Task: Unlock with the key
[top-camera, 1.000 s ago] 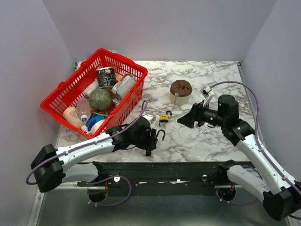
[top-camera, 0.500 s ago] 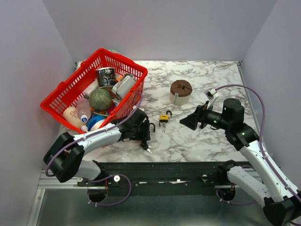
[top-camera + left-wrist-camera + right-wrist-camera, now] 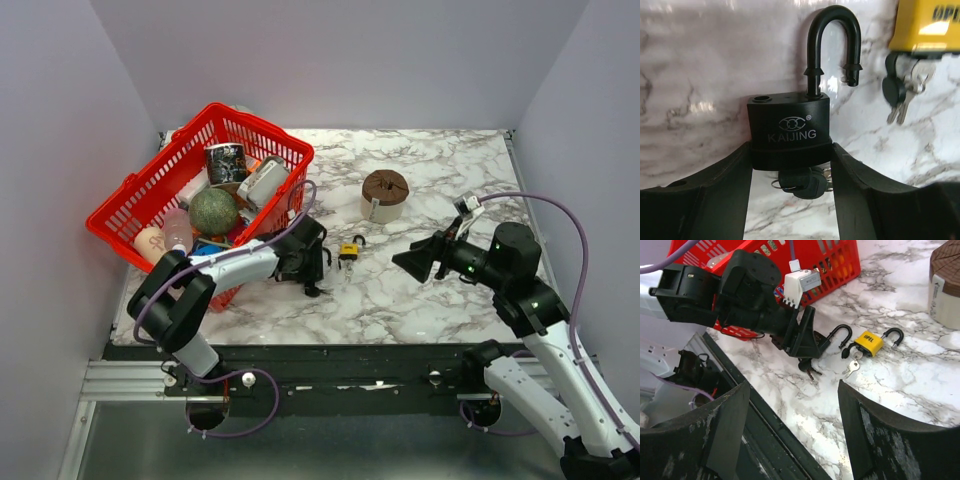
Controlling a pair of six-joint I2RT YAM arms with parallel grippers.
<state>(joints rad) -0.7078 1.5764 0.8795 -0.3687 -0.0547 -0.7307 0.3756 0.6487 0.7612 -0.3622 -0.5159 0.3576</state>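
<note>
At bottom centre of left wrist frame, left gripper (image 3: 790, 150) pinching black KAIJING padlock (image 3: 789, 127) by body sides, shackle standing open toward top. Black-headed key (image 3: 807, 184) sticking out beneath padlock body, lying between fingers on marble table (image 3: 700, 75). Yellow padlock (image 3: 927, 25) lying at upper right, own keys dangling. Right gripper (image 3: 792, 430) hovering, fingers spread, gripping nothing.
</note>
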